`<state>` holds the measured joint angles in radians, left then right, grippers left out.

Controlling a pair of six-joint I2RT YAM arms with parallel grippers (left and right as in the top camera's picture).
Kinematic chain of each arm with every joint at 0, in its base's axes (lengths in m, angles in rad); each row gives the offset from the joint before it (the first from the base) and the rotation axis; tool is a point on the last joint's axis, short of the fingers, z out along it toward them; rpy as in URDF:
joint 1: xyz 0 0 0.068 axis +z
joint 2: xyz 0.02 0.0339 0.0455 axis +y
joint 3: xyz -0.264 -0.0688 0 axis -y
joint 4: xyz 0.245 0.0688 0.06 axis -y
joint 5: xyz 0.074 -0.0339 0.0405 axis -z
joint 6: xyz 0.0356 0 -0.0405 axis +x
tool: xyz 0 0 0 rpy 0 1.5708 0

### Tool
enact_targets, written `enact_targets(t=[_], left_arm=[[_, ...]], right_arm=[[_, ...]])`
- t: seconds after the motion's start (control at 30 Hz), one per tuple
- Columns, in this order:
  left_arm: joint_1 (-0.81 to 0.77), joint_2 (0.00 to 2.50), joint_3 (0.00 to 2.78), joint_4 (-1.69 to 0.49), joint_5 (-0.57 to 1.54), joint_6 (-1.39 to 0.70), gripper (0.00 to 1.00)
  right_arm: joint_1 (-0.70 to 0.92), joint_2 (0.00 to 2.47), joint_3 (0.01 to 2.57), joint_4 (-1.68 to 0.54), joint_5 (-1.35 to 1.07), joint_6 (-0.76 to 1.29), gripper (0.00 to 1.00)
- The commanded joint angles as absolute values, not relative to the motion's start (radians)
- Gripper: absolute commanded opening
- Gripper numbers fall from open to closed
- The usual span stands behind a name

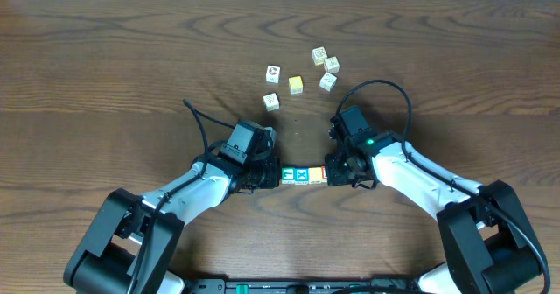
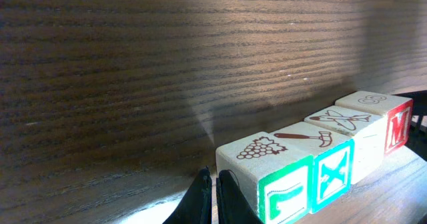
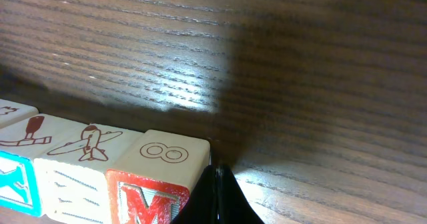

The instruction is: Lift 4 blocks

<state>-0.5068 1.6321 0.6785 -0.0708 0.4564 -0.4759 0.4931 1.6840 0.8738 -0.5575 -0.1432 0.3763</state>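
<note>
Wood-grain desk (image 1: 105,84), dark brown. Four blocks (image 1: 304,175) stand in one tight row, face to face, between the two arms. In order they are green-faced, blue X, yellow-orange, red M. Left fingers (image 2: 200,204) are pressed together, tips at the green end of the row. Right fingers (image 3: 227,207) are pressed together, tips at the red M end. Cannot tell whether the row is clear of the desk. Six loose cubes (image 1: 296,85) lie well apart, farther back.

A dark wood-grain surface (image 1: 105,66) is seen. Toward its far side, approx. centre, 5 cream-faced cubes (image 1: 274,73) are scattered in a loose cluster, w/ a pale yellow cube (image 1: 296,85) set between them.
</note>
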Motion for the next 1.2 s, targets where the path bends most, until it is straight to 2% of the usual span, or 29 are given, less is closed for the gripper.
enact_targets(t=[0.0, 1.17], left_arm=[[-0.554, 1.644, 0.68, -0.039, 0.566, -0.492, 0.07], [-0.554, 1.617, 0.702, -0.04, 0.591, -0.503, 0.07]], right_arm=[[0.572, 1.66, 0.883, -0.53, -0.393, 0.38, 0.01], [0.572, 1.619, 0.884, -0.538, -0.393, 0.389, 0.01]])
